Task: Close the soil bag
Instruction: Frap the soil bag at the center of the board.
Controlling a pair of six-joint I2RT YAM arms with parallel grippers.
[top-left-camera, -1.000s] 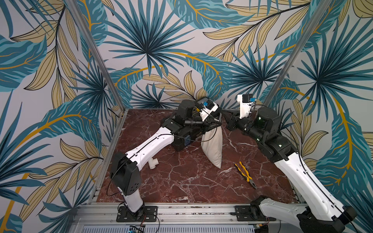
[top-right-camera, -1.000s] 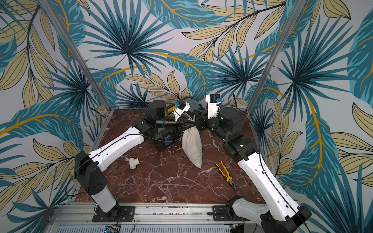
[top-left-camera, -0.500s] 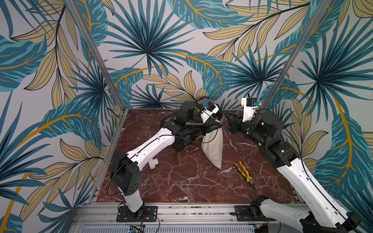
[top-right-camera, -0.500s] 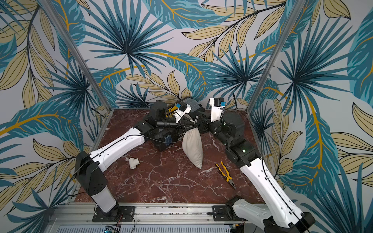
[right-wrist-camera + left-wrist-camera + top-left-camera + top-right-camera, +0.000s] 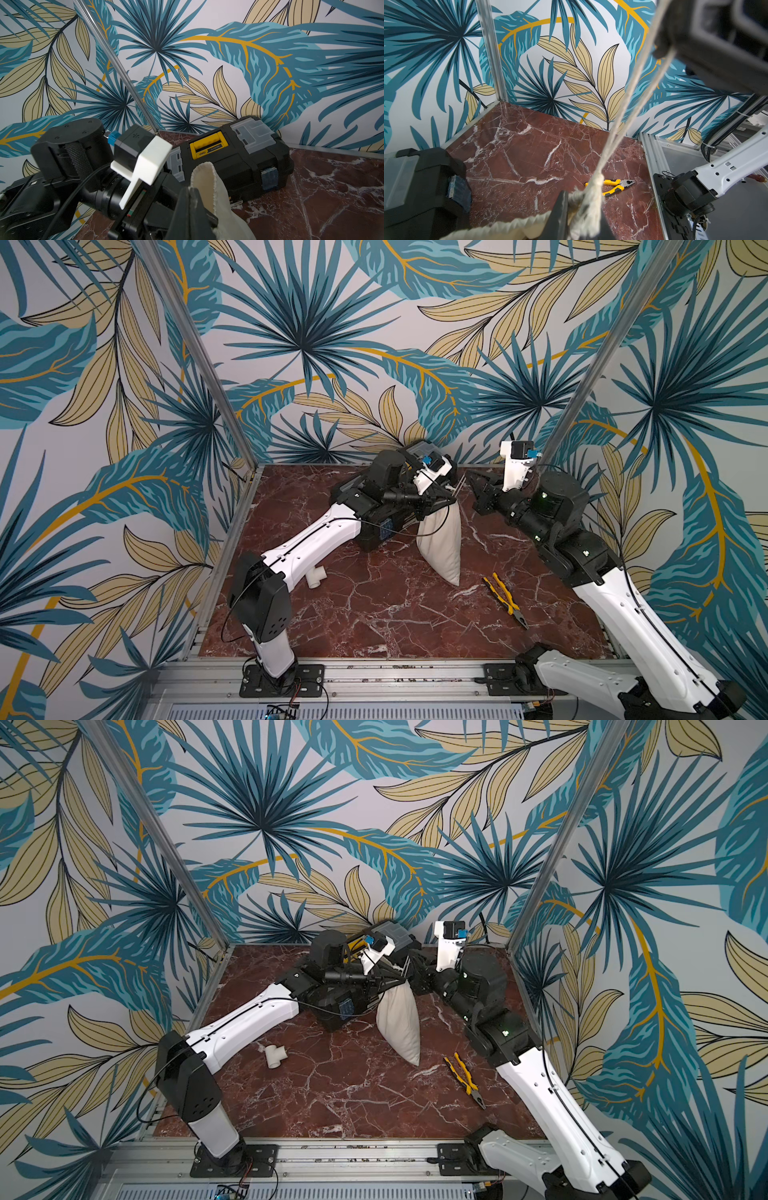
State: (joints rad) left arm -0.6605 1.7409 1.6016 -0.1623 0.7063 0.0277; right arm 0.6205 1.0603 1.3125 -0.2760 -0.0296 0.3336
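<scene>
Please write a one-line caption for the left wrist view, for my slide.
Left gripper clamps the bag at its gathered mouth; right gripper holds the cord taut.

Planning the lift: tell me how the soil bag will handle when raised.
Probably floppy: the soil bag hangs creased from its gathered mouth in the left end effector. Likely bottom-heavy: it swells below the neck. It may swing on the taut cord.

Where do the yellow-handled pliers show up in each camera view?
Both top views: the yellow-handled pliers lie on the red marble table, between the cream cloth bag and the right arm.
Left wrist: on the marble, partly behind the taut white cord.
Right wrist: not in view.
Shared landmark: the black plastic toolbox, visible in all four.
</scene>
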